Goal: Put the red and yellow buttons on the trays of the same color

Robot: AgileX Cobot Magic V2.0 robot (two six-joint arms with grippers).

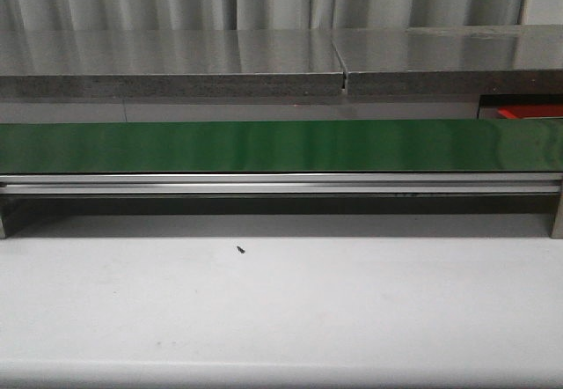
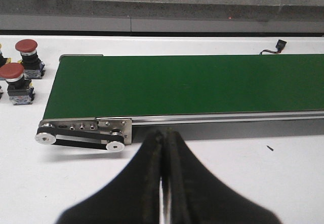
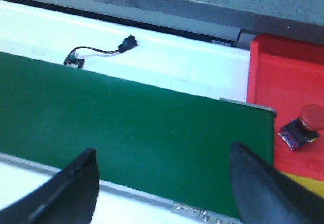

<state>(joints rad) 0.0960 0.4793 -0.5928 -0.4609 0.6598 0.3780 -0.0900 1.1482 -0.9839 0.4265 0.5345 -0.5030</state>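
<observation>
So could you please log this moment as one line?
left gripper: shut, empty | right gripper: open | belt: bare | red tray: one red button

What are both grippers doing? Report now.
Left gripper: closed, holding nothing.
Right gripper: open, empty, above the green belt.

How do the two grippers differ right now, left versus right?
The left gripper has its black jaws pressed together, while the right gripper has its jaws spread wide apart. The left one sits near the pulley end of the green conveyor belt, beside two red mushroom-head push buttons; the right one sits by the belt end next to the red plastic tray. Both hold nothing.
</observation>
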